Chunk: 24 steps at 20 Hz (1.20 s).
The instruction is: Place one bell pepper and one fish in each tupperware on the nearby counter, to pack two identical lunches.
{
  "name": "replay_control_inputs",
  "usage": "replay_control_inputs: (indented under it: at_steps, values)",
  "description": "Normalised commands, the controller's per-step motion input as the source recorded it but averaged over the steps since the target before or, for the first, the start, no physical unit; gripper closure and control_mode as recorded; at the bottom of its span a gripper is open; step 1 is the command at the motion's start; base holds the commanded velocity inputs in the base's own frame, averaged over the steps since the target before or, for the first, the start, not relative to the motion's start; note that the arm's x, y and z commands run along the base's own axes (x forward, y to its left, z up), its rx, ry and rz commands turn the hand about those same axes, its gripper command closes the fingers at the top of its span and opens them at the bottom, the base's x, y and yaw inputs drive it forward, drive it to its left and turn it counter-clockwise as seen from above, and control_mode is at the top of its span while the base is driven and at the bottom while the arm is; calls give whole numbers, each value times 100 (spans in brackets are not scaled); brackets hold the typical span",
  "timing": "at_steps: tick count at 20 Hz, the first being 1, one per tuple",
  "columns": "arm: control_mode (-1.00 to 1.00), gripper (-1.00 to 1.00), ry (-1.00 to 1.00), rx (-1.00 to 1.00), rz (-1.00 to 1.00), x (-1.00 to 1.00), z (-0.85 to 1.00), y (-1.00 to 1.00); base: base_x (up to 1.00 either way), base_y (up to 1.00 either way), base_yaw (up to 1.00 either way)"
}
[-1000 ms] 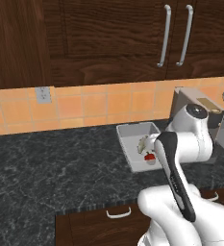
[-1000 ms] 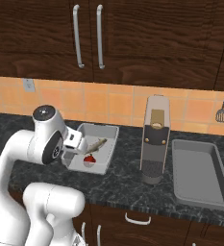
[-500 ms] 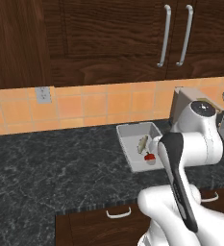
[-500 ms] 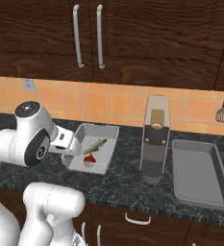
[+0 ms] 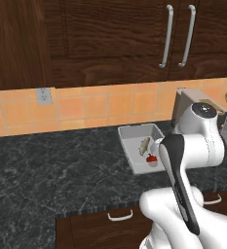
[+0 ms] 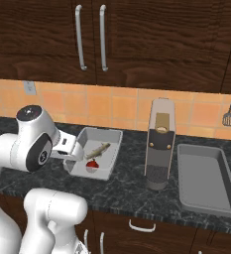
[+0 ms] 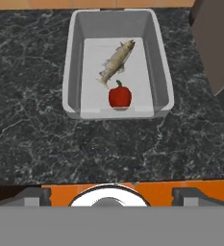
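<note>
**First lunch packed, arm swinging away**

The worktop point(image 6: 132, 186) runs long and dark under the wood cabinets, with a tall coffee machine point(image 6: 159, 144) standing between the two containers. To the machine's right, the second tupperware point(image 6: 206, 179) sits bare, nothing in it. To its left, the first tupperware point(image 7: 117, 65) holds both items: a fish point(image 7: 116, 61) lying slantwise, and a red bell pepper point(image 7: 119, 96) just near of the fish's tail, touching or almost touching it.

Over the last second the arm's upper body has swung left in the right base view, clearing the filled container. The claw point(image 6: 70, 149) hangs back from that container, on its near side; its fingers cannot be made out, but the jaws stand wide with nothing in them.

So one lunch looks complete. By my reading, the next job is fetching another pepper and fish for the bare container on the right.
</note>
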Motion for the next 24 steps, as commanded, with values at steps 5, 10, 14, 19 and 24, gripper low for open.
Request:
replay_control_inputs:
  at_steps: [5, 10, 14, 19, 24]
  values:
    - [100, -100, 0, 0, 0, -3, 0, 0, -9, 0, 0]
    - [100, -100, 0, 0, 0, 0, 0, 0, -94, -24, -27]
    - [100, -100, 0, 0, 0, 0, 0, 0, -39, -57, -50]
    - [100, -100, 0, 0, 0, 0, 0, 0, -11, -72, -64]
    - [100, -100, 0, 0, 0, 0, 0, 0, -22, -95, -49]
